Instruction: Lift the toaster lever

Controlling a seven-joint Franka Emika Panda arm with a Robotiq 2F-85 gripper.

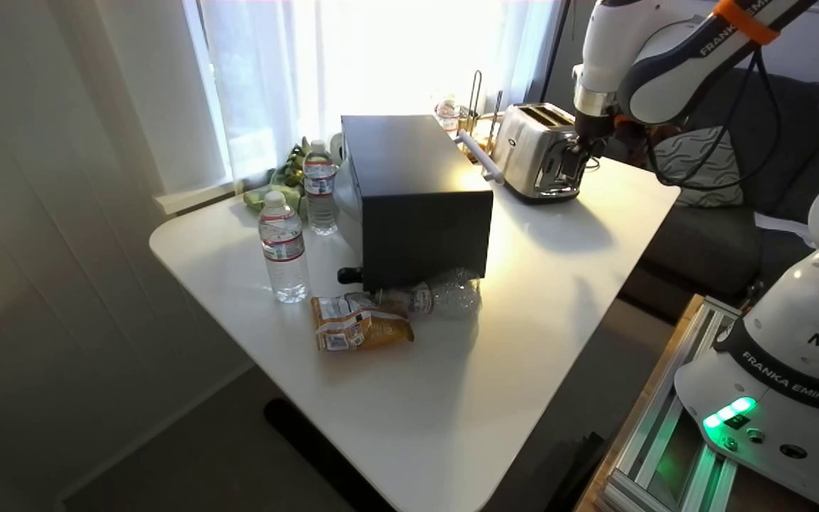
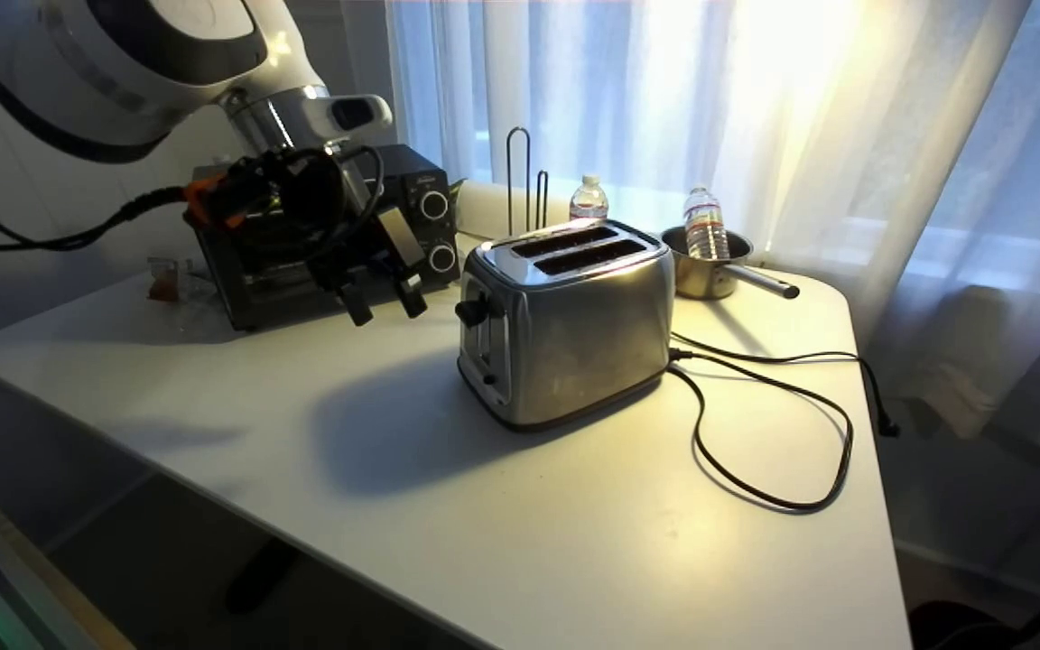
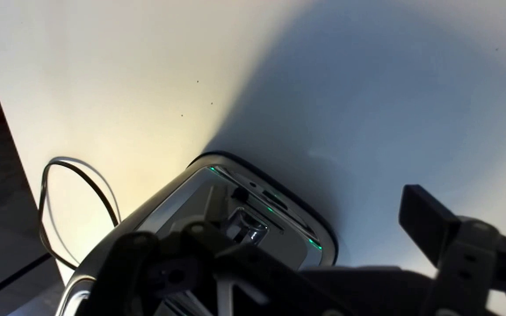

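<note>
Toaster lever: a black knob high on the left end of the silver toaster in an exterior view, just right of the fingers and apart from them.
Fingers: released, spread well apart, tips slanting downward; in the wrist view one overlaps the toaster's end and the other is over the table (height is hard to judge from there).
Left corner: water bottle upright, second bottle behind it, then an orange packet and a third bottle on its side.
Black oven: behind the fingers and left of the toaster, crowding that side, its pale handle near the toaster.
Steel pot: right of and behind the toaster, a tilted bottle inside.
Black cord: looped on the table, far right.
Writing: bottle labels and toaster badge too small to read; "FRANKA" on the arm; "ML" and "FRANKA EMIKA" on its base.
</note>
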